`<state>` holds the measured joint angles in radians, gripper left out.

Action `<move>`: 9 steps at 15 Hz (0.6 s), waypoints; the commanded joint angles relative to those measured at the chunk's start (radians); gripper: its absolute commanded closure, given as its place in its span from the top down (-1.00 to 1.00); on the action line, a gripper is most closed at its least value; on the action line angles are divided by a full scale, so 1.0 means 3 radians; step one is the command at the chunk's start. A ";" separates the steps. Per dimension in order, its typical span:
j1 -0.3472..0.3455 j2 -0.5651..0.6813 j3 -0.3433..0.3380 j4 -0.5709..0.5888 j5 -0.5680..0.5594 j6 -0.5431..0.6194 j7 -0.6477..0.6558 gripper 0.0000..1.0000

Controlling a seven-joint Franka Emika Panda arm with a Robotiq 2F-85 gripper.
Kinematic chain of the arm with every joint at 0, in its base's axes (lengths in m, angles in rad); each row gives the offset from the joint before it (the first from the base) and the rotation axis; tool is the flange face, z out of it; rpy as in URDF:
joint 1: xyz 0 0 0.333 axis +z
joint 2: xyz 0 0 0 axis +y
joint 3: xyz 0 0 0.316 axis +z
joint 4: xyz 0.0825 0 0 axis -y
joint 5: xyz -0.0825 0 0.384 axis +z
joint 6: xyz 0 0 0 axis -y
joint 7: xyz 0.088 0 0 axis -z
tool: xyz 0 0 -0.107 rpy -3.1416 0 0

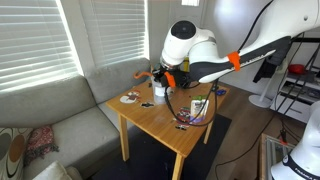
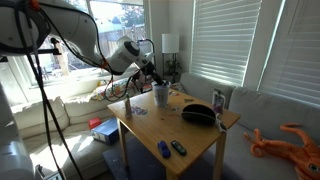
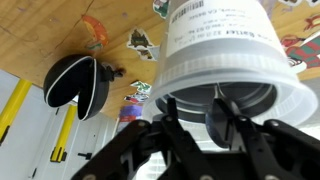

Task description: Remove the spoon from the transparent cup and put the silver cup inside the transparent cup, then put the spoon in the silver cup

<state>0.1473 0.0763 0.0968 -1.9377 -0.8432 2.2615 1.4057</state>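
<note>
Landmark: transparent cup [image 3: 215,45], upright on the wooden table [image 1: 160,122]. We place everything else relative to it.
Gripper: gripper [image 3: 205,118] sits right over the cup's mouth, fingertips dipping past the rim in the wrist view. In both exterior views the arm comes down onto the cup [image 2: 161,95].
Jaws: partly spread, w/ a gap between the fingers. We can't tell whether they pinch anything, since the rim and dark interior hide the tips.
Spoon: made out in the wrist view at the cup's mouth, its rounded end by the gripper fingers.
Silver cup: nested inside the transparent cup, dark and metallic in the wrist view. Exterior views are too small to show it.
Other items: black round case [image 3: 75,82] lies well apart from the cup, off to one side. Stickers and small bits lie on the table beyond the cup.
Step in hand: we judge letting go inside the cup, w/ the silver cup already nested as far as we see.
Next move needs: finish opening, then lift the gripper straight up clear of the rim w/o tipping the light cup.
</note>
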 commanded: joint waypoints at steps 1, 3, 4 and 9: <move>0.0020 -0.0038 0.0024 0.0007 0.0001 -0.0043 0.0119 0.47; 0.0015 -0.0046 0.0029 0.0028 0.0027 -0.0021 0.0127 0.75; 0.0013 -0.0053 0.0032 0.0043 0.0049 -0.0024 0.0122 0.87; -0.0019 -0.0141 0.0036 0.0182 0.0391 -0.0035 -0.0097 1.00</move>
<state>0.1470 0.0608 0.1029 -1.9091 -0.8138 2.2618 1.4188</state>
